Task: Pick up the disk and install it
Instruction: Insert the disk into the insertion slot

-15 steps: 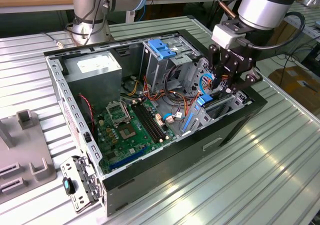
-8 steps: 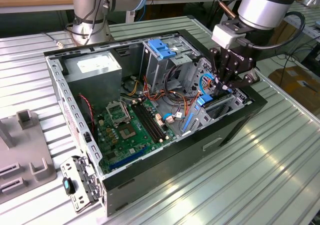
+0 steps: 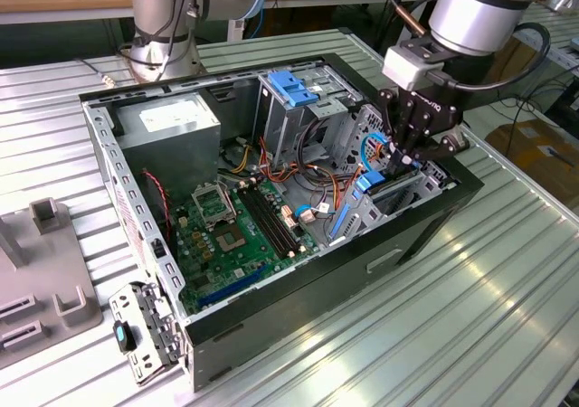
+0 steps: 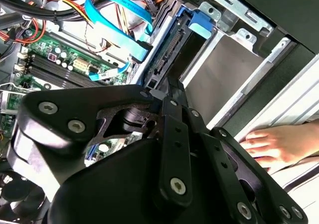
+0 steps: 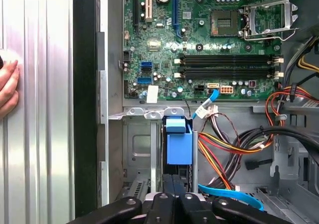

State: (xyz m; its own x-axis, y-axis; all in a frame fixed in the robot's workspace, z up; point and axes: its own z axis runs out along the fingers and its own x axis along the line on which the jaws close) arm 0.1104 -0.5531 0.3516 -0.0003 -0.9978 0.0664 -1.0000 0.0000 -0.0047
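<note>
The disk [image 3: 387,186] stands on edge in the drive bay at the exterior view's right end of the open computer case [image 3: 425,226]. Its blue carrier rail [image 5: 178,145] points toward the motherboard. My gripper [image 3: 399,154] reaches down into the case from above and is shut on the disk's edge. In both wrist views the two black fingers [image 5: 168,184] sit close together on the disk [image 4: 167,59], whose blue tab [image 4: 202,22] lies against the bay's metal wall. The disk's lower part is hidden inside the bay.
A green motherboard [image 3: 226,235], a power supply [image 3: 172,122] and a grey drive cage with a blue latch [image 3: 294,86] fill the case. Loose cables [image 5: 234,149] run beside the bay. A person's hand [image 4: 279,144] rests on the ribbed table beside the case. A grey fixture [image 3: 45,285] stands at the exterior view's left.
</note>
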